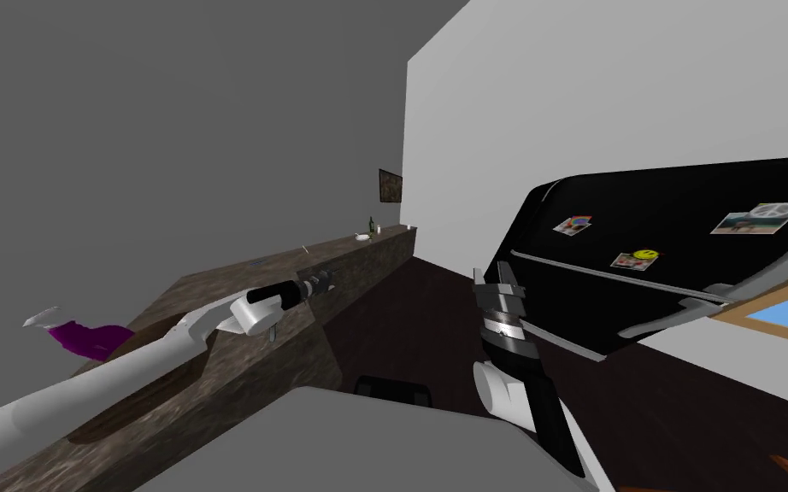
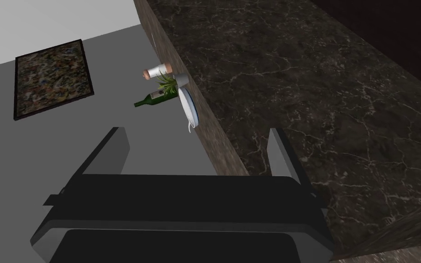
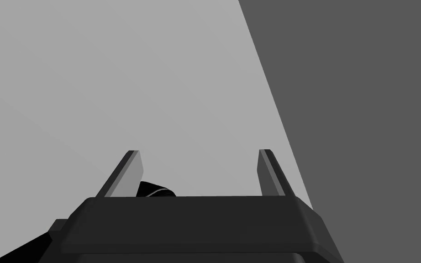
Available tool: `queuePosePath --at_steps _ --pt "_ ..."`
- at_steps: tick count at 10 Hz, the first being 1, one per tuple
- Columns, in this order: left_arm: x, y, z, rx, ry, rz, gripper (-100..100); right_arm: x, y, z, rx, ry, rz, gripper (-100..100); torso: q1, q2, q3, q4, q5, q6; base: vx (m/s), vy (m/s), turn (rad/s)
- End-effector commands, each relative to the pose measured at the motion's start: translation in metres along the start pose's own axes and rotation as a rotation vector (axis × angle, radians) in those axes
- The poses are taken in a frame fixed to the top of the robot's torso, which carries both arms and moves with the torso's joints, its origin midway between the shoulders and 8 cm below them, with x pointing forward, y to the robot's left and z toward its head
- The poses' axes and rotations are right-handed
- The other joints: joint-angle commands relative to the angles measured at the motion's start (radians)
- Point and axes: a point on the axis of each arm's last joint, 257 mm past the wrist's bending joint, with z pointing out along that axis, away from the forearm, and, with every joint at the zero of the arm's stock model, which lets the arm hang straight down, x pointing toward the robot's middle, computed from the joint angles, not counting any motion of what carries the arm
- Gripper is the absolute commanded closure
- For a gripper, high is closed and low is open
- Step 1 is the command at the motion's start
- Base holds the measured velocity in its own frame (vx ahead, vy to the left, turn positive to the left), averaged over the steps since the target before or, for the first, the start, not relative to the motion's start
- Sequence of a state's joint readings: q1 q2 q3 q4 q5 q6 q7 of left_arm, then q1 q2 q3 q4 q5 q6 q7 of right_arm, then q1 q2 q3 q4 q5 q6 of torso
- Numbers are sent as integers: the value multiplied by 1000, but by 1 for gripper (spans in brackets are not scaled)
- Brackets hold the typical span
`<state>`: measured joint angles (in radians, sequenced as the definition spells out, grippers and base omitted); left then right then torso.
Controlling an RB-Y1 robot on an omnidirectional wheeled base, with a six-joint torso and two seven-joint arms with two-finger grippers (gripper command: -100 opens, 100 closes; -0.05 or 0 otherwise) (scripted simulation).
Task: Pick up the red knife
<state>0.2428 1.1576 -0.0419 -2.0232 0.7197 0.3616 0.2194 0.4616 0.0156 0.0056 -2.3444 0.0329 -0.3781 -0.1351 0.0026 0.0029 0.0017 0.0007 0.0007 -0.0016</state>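
At the dark counter's (image 2: 296, 91) edge my left gripper (image 2: 195, 132) hangs, fingers spread. My right gripper (image 3: 198, 153) holds its fingers apart too.

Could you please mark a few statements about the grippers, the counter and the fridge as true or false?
1. The left gripper is open. True.
2. The right gripper is shut. False: it is open, with nothing between its fingers.
3. A green bottle stands on the counter near a plate. True.
4. The fridge is white. False: it is black, with magnets on its door.
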Motion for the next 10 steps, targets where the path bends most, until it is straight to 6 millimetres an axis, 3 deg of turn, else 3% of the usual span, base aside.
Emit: queuePosePath --at_steps 1,2,3,4,5,6,7,8,10 --pt "-13 27 -1 -97 -14 -4 -100 0 0 0 0 0 0 0 0 0 0 0 0 0 -45 45 -182" --pt "-15 25 -2 -101 -16 10 -100 0 0 0 0 0 0 0 1 0 0 0 0 1 -39 37 -131" --pt "-26 48 -5 -182 -28 -2 -100 0 0 0 0 0 0 0 0 0 0 0 0 0 -44 40 -241" --pt "-29 47 -6 -186 -32 13 -100 0 0 0 0 0 0 0 1 0 0 0 0 1 -45 42 -115" --pt "-39 70 -12 -266 -46 -1 -100 0 0 0 0 0 0 0 1 1 0 0 0 0 -52 47 -207" --pt "-43 69 -13 -271 -50 15 -100 0 0 0 0 0 0 0 1 1 1 0 0 0 -43 43 -103" --pt "-54 92 -21 -352 -66 5 -100 0 0 0 0 0 0 0 1 0 0 0 0 0 -42 51 -176" --pt "-56 91 -22 -355 -69 15 -100 0 0 0 0 0 0 0 2 0 0 0 0 0 -43 43 -117" --pt "-79 135 -45 -513 -106 -2 -100 0 0 0 0 0 0 0 1 2 1 0 0 0 -82 58 -248"
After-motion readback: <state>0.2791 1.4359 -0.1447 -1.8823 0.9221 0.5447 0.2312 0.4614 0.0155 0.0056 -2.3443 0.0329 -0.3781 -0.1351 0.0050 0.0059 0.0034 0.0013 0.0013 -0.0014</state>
